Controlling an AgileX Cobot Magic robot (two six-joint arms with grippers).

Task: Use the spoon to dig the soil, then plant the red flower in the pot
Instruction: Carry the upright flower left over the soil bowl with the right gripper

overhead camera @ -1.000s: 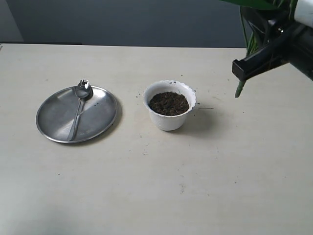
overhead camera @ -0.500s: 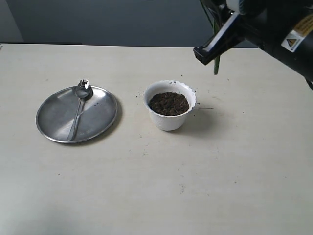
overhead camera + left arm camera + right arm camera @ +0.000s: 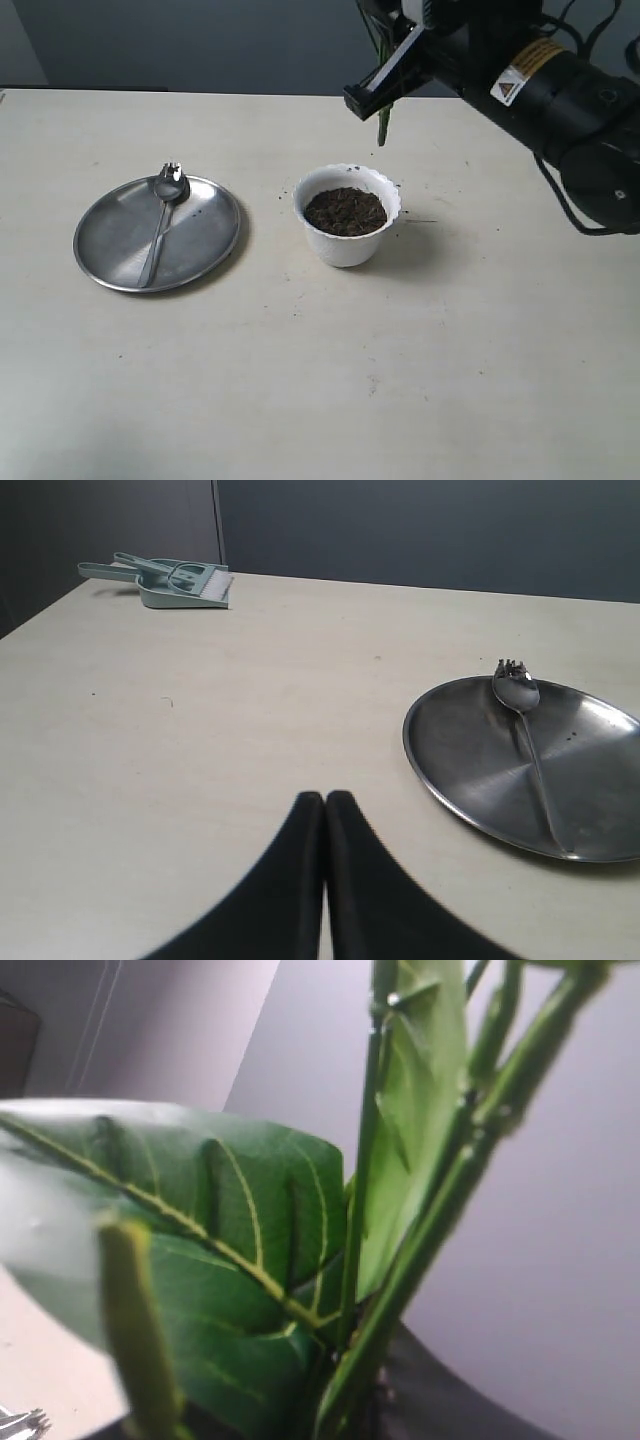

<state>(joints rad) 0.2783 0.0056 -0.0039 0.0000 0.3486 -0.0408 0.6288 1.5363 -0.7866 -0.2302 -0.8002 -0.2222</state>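
Observation:
The white pot [image 3: 347, 238] stands mid-table with dark soil [image 3: 345, 210] in it. The spoon [image 3: 163, 218] lies on a round steel plate [image 3: 115, 240] to its left, also seen as the spoon [image 3: 524, 720] in the left wrist view. My right gripper [image 3: 375, 96] hangs above and just behind the pot, shut on the green stalks of the red flower [image 3: 382, 128]. Its stem end dangles below the jaws. The right wrist view shows the flower's broad leaves [image 3: 230, 1230] and stalks [image 3: 430, 1210] up close; the bloom is out of view. My left gripper [image 3: 325, 800] is shut and empty, low over the table beside the plate [image 3: 470, 770].
A teal dustpan with a brush [image 3: 180, 580] lies at the table's far edge in the left wrist view. Small soil crumbs are scattered on the table round the pot [image 3: 425, 200]. A dark wall runs behind the table.
My right arm has swung left with the flower, from the right of the pot to above and behind it. The pot, spoon, plate and left gripper have not moved.

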